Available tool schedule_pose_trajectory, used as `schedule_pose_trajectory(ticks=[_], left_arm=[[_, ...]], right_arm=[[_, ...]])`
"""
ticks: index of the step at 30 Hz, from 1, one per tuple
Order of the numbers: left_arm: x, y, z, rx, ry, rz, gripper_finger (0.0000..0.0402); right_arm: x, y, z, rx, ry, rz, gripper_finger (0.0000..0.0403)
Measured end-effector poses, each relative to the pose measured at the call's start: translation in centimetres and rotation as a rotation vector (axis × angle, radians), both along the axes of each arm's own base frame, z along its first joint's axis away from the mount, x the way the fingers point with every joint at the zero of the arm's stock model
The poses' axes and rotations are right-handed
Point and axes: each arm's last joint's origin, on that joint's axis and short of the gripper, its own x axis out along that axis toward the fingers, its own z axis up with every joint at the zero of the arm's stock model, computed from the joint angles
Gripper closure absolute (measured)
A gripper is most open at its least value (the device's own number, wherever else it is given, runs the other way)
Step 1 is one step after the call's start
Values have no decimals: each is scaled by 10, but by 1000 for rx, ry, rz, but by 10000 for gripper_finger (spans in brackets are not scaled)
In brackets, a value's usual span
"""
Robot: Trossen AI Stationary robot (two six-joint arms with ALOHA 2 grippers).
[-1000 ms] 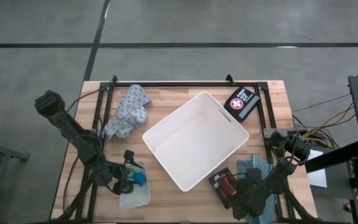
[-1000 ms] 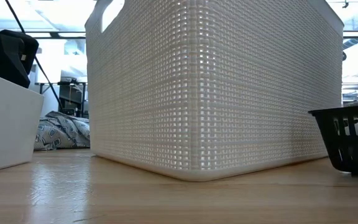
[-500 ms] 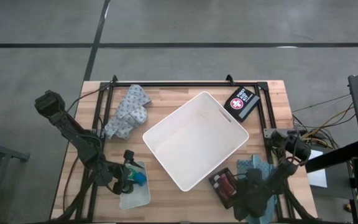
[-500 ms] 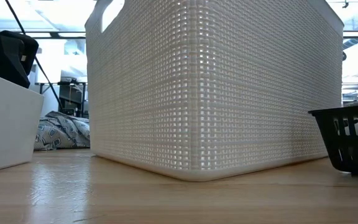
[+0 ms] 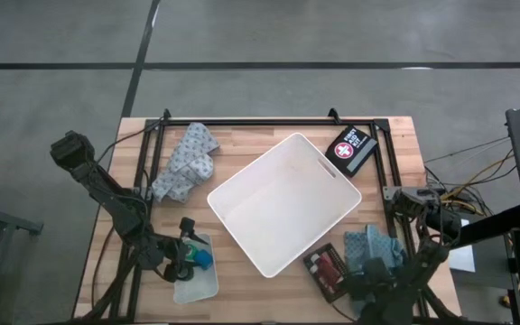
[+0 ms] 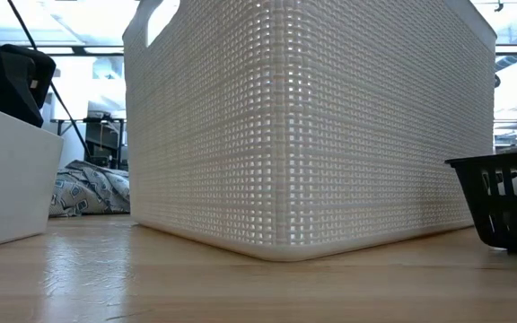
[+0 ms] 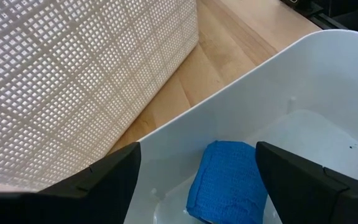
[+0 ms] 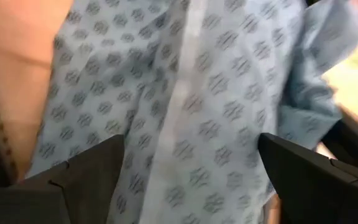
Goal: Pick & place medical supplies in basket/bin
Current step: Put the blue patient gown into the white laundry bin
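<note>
The white bin (image 5: 283, 203) stands turned at an angle in the middle of the table; its mesh wall (image 6: 312, 126) fills the low view. My left gripper (image 5: 190, 257) is open inside the small translucent tray (image 5: 197, 282). Its fingers (image 7: 104, 180) stand on either side of a blue roll (image 7: 229, 180) that lies on the tray floor, apart from it. My right gripper (image 5: 368, 269) is open near the right near corner, close over a light-blue patterned cloth (image 5: 366, 242) that fills its wrist view (image 8: 185, 74). My right gripper stands close over the patterned cloth with its fingers (image 8: 86, 180) apart; I cannot tell whether they touch it.
A second patterned cloth (image 5: 186, 162) lies bunched at the far left. A dark first-aid case (image 5: 350, 149) lies at the far right corner. A small dark basket (image 5: 325, 269) with red items sits beside the right gripper, also low at the right (image 6: 501, 202). Black rails edge the table.
My right arm has swung its elbow out toward the table's right edge, and its gripper has drawn back toward the near edge. More of the patterned cloth shows now.
</note>
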Motion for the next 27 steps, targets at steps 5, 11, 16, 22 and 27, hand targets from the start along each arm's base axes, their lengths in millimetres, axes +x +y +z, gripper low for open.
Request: schedule_pose_trajectory(ticks=[5,11,16,22,27], left_arm=[[0,0,0,0,0,0,80],[0,0,0,0,0,0,80],[0,0,0,0,0,0,80],[0,0,0,0,0,0,80],[0,0,0,0,0,0,80]], right_arm=[[2,6,-4,75,-13,-2,34],[3,12,2,130,15,-11,34],[3,13,12,118,34,-24,34],[4,18,13,165,28,-33,34],[4,23,11,210,-1,-49,34]])
